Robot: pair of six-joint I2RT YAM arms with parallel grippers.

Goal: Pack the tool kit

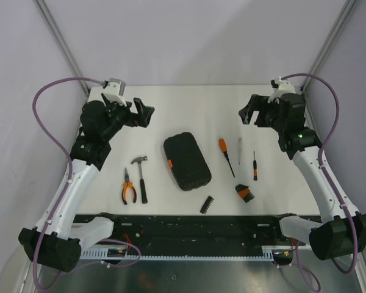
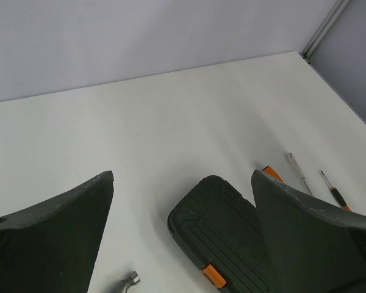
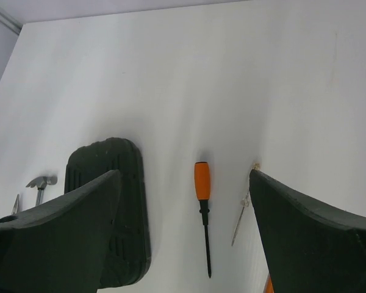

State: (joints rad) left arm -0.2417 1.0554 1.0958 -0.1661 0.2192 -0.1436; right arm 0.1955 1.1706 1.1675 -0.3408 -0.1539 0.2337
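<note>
From my overhead feed, taking 12 o'clock as the far edge, the white table (image 1: pixel 189 97) fills the middle of the view, with both arms raised over its far half. The left gripper (image 1: pixel 146 115) hangs at about 10 o'clock from the table's centre and the right gripper (image 1: pixel 246 115) at about 2 o'clock. Both have their jaws spread wide and nothing between them, and each wrist camera shows table and part of the case between its fingers. The tool kit case (image 1: pixel 186 161) lies shut at the centre of the table. Its long axis runs roughly from 11 to 5 o'clock, and its orange latch (image 1: pixel 169 163) sits on the 9 o'clock side. The tools lie loose around it, none touching it. At 9 o'clock from the case is the hammer (image 1: pixel 140 177), head toward 12, and just beyond it, farther out at 9, are the orange-handled pliers (image 1: pixel 128 188). At 3 o'clock lies the orange-handled screwdriver (image 1: pixel 226 156), handle toward 11. Just past it at 2 o'clock is a thin clear-handled screwdriver (image 1: pixel 240 148), and farther out at 3 a small dark screwdriver (image 1: pixel 254 166). At 4 o'clock sits a small black and orange piece (image 1: pixel 243 193) I can't make out. At 5 o'clock, close to the near edge, lies a short black bit strip (image 1: pixel 205 204).
</note>
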